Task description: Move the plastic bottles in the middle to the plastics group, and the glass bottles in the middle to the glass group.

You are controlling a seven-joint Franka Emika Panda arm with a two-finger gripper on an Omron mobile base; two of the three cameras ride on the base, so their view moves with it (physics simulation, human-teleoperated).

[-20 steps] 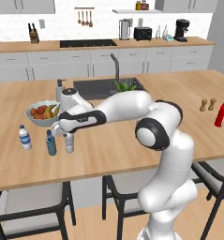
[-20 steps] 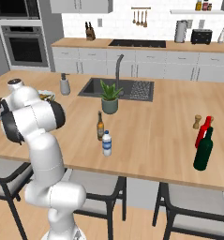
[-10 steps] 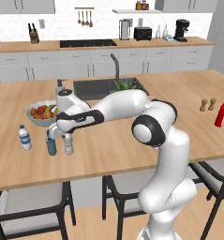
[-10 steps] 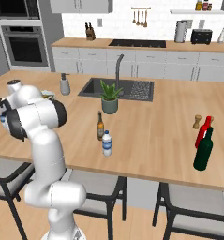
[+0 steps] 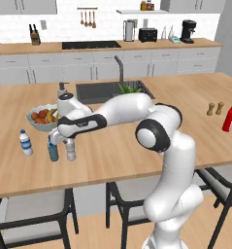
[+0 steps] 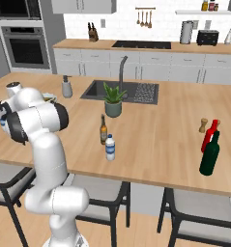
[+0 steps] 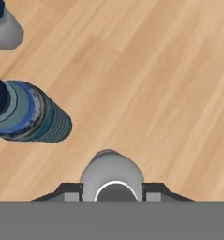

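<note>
My gripper (image 5: 69, 143) is shut on the plain greyish plastic bottle (image 5: 70, 151), which stands upright at or just above the counter, right of the plastics group. In the hand view that bottle (image 7: 111, 174) sits between my fingertips. The group holds a blue-tinted bottle (image 5: 53, 150) close beside it and a clear blue-label bottle (image 5: 25, 142) further left; both appear in the hand view too, the blue-tinted bottle (image 7: 26, 114) and the clear one (image 7: 4, 26). In the counter's middle stand a slim amber glass bottle (image 6: 103, 130) and a blue-label plastic bottle (image 6: 110, 147). The glass group, a red bottle (image 6: 209, 136) and a dark green one (image 6: 209, 155), is far right.
A fruit bowl (image 5: 41, 119) sits just behind the plastics group, and a soap dispenser (image 5: 62, 90) stands by the sink (image 6: 136, 91). A potted plant (image 6: 113, 100) stands behind the amber bottle. Two wooden shakers (image 5: 215, 108) stand near the red bottle (image 5: 229, 116).
The gripper with the plain bottle has sunk a little beside the blue-tinted bottle, and the elbow has swung slightly left. The other bottles stay put.
</note>
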